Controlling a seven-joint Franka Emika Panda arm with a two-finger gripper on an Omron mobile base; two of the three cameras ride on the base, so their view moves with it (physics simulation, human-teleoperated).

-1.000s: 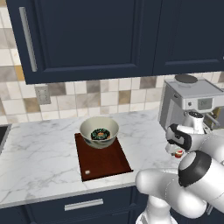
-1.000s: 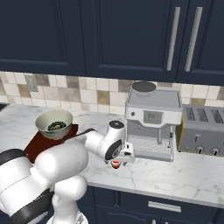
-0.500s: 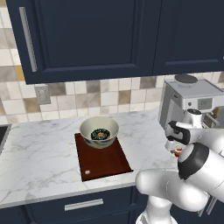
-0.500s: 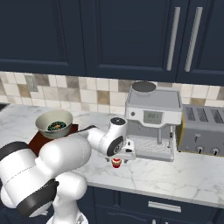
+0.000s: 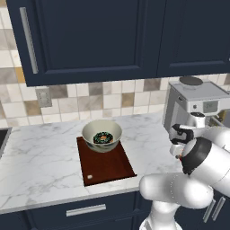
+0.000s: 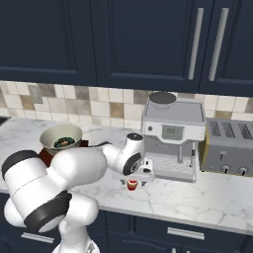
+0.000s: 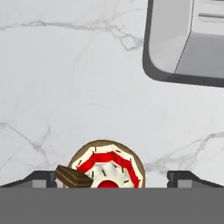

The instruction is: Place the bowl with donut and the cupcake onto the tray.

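One marble counter [image 5: 40, 166] stretches before me in my left base view, under navy cabinets [image 5: 90, 40] and a tiled backsplash [image 5: 67, 101]. On it I count one tray [image 5: 105, 166], one bowl [image 5: 102, 135] standing on the tray's far end, and one donut [image 5: 103, 137] inside that bowl. One coffee machine [image 5: 197, 101] stands to the right, and my arm crosses in front of it.

From my right base view I again count one bowl [image 6: 61, 138] with its donut [image 6: 64, 143], far to the left, and one cupcake [image 6: 132, 185] on the marble just in front of the coffee machine [image 6: 173, 136]. One toaster [image 6: 231, 147] sits at the far right. My gripper [image 6: 133, 179] hangs directly over the cupcake.

In my hand view, one cupcake [image 7: 107, 168] lies between my finger tips [image 7: 43, 178], which stand spread as wide as they go, one to each side. They hold nothing and do not touch the cupcake. The coffee machine's base [image 7: 183, 43] fills the upper right corner.
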